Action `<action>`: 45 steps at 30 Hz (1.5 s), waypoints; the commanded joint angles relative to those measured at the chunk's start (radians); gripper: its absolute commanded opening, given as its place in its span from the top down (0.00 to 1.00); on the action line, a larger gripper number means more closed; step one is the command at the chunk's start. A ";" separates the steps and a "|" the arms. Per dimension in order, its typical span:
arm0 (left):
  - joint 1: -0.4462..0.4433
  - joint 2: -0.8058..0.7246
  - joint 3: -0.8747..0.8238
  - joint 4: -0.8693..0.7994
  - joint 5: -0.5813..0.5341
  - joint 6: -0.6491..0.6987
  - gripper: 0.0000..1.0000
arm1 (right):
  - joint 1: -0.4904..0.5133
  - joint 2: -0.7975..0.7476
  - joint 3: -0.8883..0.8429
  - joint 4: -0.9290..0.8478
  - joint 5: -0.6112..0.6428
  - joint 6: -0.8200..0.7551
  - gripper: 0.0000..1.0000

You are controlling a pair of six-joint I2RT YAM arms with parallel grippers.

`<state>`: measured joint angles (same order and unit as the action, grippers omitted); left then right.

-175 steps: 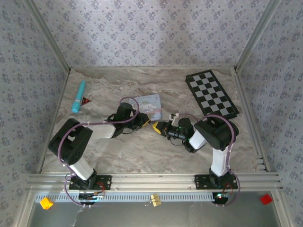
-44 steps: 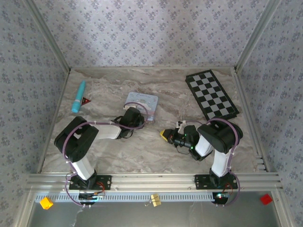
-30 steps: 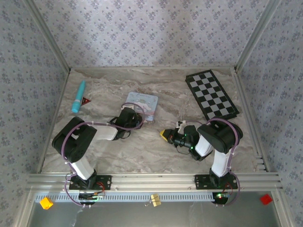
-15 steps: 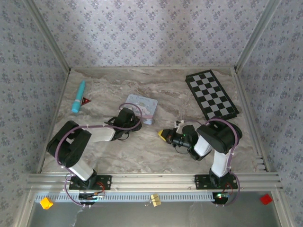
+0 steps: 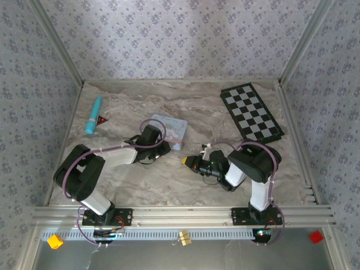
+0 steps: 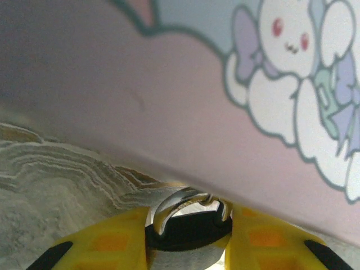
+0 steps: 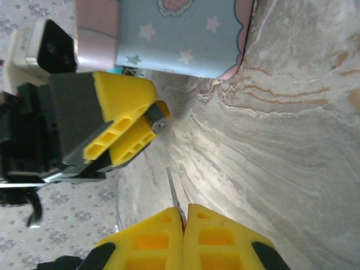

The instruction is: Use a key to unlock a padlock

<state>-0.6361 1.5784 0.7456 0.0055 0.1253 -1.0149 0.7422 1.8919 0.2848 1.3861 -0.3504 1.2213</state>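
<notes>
The padlock (image 6: 191,232) is a tiny black body with a silvery shackle (image 6: 169,205), and my left gripper (image 6: 188,220) is shut on it between yellow fingers, pressed close to the tin's side. In the right wrist view the padlock's end (image 7: 159,118) pokes out of the left gripper's fingers (image 7: 121,132). My right gripper (image 7: 184,216) is shut on the key, whose thin blade (image 7: 172,188) points toward that padlock, a short gap away. From above, the left gripper (image 5: 162,147) and right gripper (image 5: 186,160) face each other mid-table.
A pale blue cartoon-printed tin (image 5: 170,130) lies right behind the left gripper. A checkerboard (image 5: 250,112) sits at the back right. A teal pen-like tube (image 5: 94,114) and a small red triangle piece (image 5: 102,120) lie at the back left.
My right gripper has moved a little toward the front with the key, still a short gap from the left gripper. The left gripper and the tin have shifted only slightly.
</notes>
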 commanded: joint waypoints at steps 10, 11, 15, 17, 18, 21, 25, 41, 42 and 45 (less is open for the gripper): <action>-0.024 -0.035 0.086 -0.104 0.075 -0.151 0.79 | 0.061 0.036 0.014 0.008 0.110 -0.139 1.00; -0.026 -0.032 0.085 -0.104 0.081 -0.165 0.79 | 0.069 0.036 0.018 0.008 0.119 -0.146 1.00; -0.033 -0.023 0.071 -0.068 0.110 -0.227 0.80 | 0.094 0.030 0.019 0.008 0.165 -0.157 1.00; -0.036 -0.024 0.065 -0.064 0.115 -0.261 0.81 | 0.100 0.019 0.013 0.008 0.183 -0.167 1.00; -0.037 -0.026 0.063 -0.055 0.118 -0.271 0.81 | 0.105 0.010 0.011 0.009 0.189 -0.173 1.00; -0.039 -0.026 0.066 -0.059 0.117 -0.293 0.81 | 0.131 -0.015 0.003 0.008 0.221 -0.201 1.00; -0.048 -0.026 0.070 -0.053 0.116 -0.307 0.81 | 0.142 -0.020 -0.002 0.008 0.242 -0.211 1.00; -0.060 -0.045 0.028 0.000 0.119 -0.370 0.82 | 0.187 -0.042 0.010 0.008 0.361 -0.292 1.00; -0.060 -0.047 0.025 0.002 0.117 -0.374 0.82 | 0.187 -0.039 0.011 0.008 0.367 -0.291 1.00; -0.060 -0.053 0.017 0.013 0.119 -0.383 0.82 | 0.187 -0.038 0.011 0.009 0.379 -0.287 1.00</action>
<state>-0.6876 1.5578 0.7746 -0.0139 0.2134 -1.3518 0.9257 1.8622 0.2924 1.3876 -0.0166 0.9585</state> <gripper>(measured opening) 0.305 0.050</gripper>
